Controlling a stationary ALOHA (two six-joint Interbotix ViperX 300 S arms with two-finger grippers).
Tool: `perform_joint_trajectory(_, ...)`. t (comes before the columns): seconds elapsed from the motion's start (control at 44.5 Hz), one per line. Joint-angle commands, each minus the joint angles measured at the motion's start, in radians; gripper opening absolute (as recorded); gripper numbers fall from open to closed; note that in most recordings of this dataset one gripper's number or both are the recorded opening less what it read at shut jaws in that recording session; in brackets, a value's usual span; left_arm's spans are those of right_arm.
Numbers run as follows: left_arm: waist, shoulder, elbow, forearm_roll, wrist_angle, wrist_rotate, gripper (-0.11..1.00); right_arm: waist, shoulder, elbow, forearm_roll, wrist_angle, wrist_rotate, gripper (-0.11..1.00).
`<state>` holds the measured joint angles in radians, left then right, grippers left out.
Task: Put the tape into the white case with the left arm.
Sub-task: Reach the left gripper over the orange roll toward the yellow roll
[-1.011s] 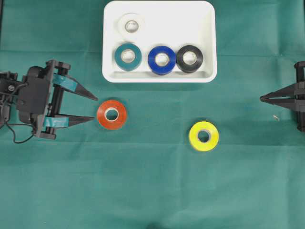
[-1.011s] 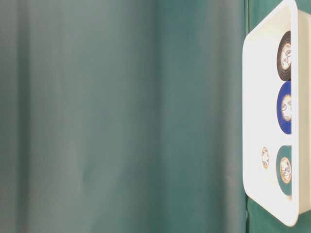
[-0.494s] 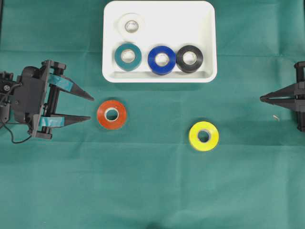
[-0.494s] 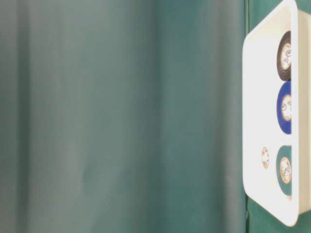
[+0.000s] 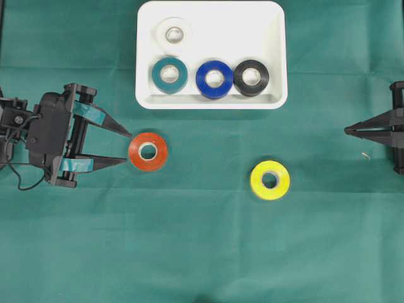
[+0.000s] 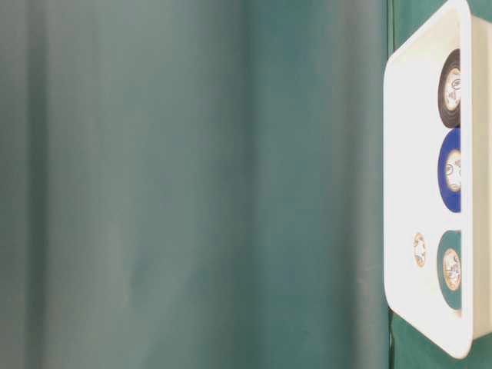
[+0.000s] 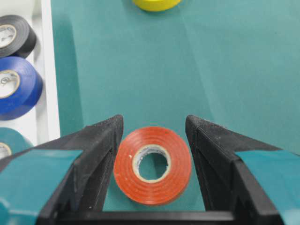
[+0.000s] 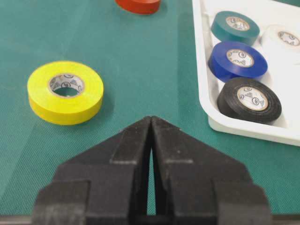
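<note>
A red tape roll (image 5: 148, 151) lies flat on the green cloth, below and left of the white case (image 5: 211, 102). My left gripper (image 5: 127, 147) stands open at the roll's left edge, tips well above it. In the left wrist view the red tape (image 7: 153, 165) sits between the two black fingers (image 7: 101, 145) of the left gripper (image 7: 154, 121), about equally close to each. A yellow tape roll (image 5: 270, 180) lies right of centre. My right gripper (image 5: 347, 130) rests shut at the far right edge, holding nothing.
The white case (image 8: 234, 124) holds a white roll (image 5: 173, 33), a teal roll (image 5: 169, 74), a blue roll (image 5: 214, 79) and a black roll (image 5: 251, 77); its right half behind them is bare. Green cloth covers the table.
The left gripper drew back to the left half a second ago, then came right again to the red roll's edge. The jaws kept the same width. The right arm stayed still.
</note>
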<state>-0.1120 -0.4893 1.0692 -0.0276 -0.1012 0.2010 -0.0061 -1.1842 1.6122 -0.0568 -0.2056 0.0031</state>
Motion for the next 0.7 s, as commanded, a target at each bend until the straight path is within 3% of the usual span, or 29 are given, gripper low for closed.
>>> perform_joint_trajectory(0.0,-0.003,-0.003,-0.025,-0.002,-0.005,0.0,0.59,-0.002,0.005,-0.006,-0.002,-0.011,-0.002,-0.09)
perform_joint_trajectory(0.18,-0.011,0.015,-0.067,-0.002,-0.006,0.0,0.59,-0.002,0.006,-0.006,-0.002,-0.011,-0.002,-0.09)
perform_joint_trajectory(0.674,-0.038,0.245,-0.304,-0.002,0.064,0.002,0.57,-0.002,0.006,-0.006,-0.002,-0.011,-0.002,-0.09)
